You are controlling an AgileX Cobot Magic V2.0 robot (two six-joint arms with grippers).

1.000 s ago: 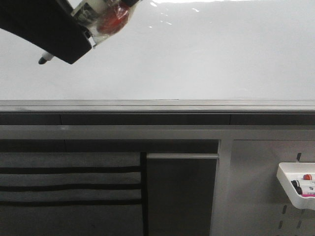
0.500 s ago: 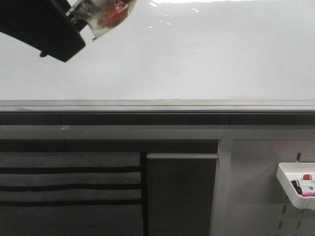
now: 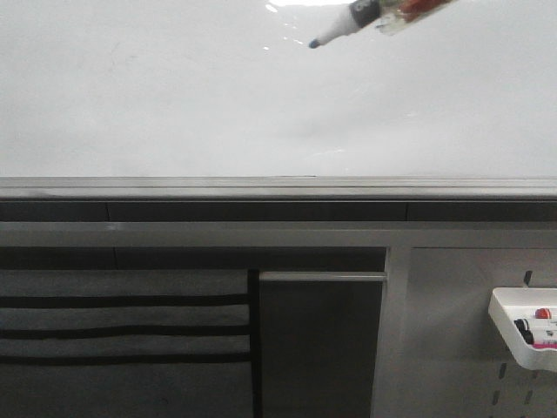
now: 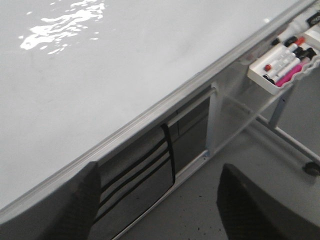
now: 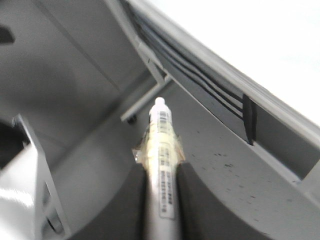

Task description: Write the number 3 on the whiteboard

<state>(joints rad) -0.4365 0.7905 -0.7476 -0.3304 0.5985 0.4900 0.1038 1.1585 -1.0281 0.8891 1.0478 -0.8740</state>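
The whiteboard (image 3: 261, 113) fills the upper half of the front view, above its grey rail (image 3: 278, 187). No drawn number 3 shows on it. A white marker (image 3: 344, 24) reaches in from the top edge, right of centre, its dark tip pointing down-left close to the board; I cannot tell if it touches. My right gripper (image 5: 159, 167) is shut on this marker (image 5: 162, 140), which has tape round it. My left gripper (image 4: 157, 200) is open and empty, off the board's lower edge (image 4: 150, 120). The left gripper is out of the front view.
A white tray (image 3: 520, 347) holding several markers hangs on the grey perforated panel at the lower right; it also shows in the left wrist view (image 4: 260, 80). Below the rail are a dark frame and a slotted grey panel (image 3: 122, 331).
The gripper with the marker was at the board's upper left, rose, and is gone from there. Now only the marker shows, at the top right of centre.
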